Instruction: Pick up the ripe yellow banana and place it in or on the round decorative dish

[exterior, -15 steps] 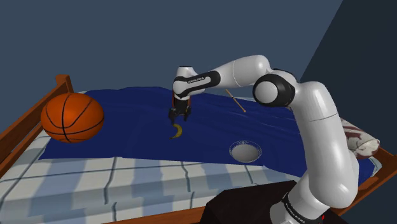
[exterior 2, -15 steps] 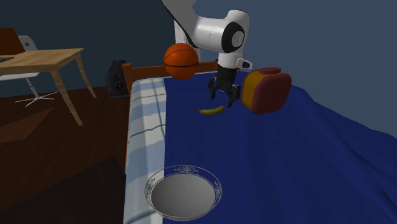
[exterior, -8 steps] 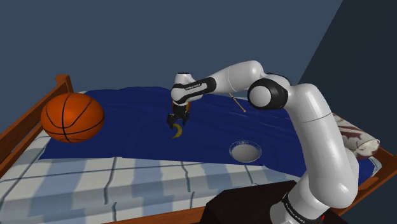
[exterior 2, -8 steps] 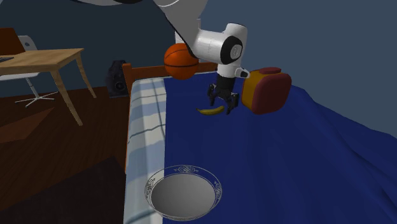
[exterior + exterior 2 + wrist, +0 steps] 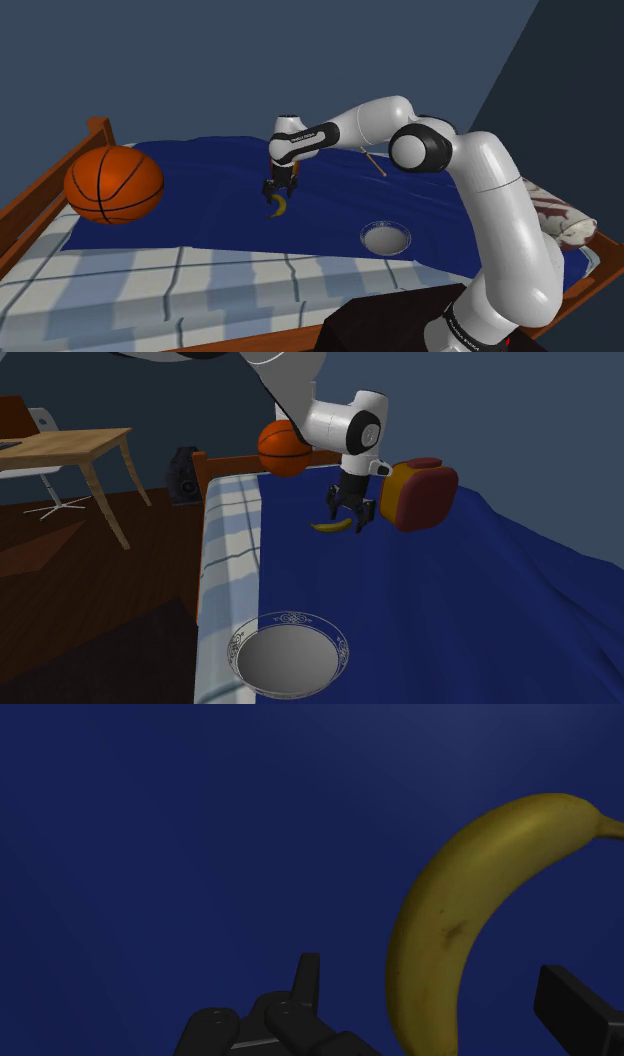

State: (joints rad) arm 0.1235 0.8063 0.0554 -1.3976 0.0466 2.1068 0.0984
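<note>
Two black fingers (image 5: 305, 989) of the gripper (image 5: 428, 969) stand spread apart. The banana (image 5: 450, 904) passes between them and neither finger touches it, so nothing is held yet. The banana is yellow with some small brown marks. It lies flat on the dark blue blanket (image 5: 200, 190), well apart from the dish (image 5: 386, 226). In the shoulder view it is to the upper left of the dish, and the gripper (image 5: 273, 190) hangs just above it.

I judge the step in hand to be the grasp itself: lower a little more, then close.

The banana should be light, and it is firm enough to clasp, but its skin is smooth and its flesh bruises under strong pressure. A moderate squeeze across the thick middle of the curve seems best. The tapered ends are narrow and may slip out or let the fruit swing. The blanket is soft, so pressing down may sink the banana.

The dish (image 5: 238, 642) is shallow and round with a patterned rim, which leaves a wide target for the release.
</note>
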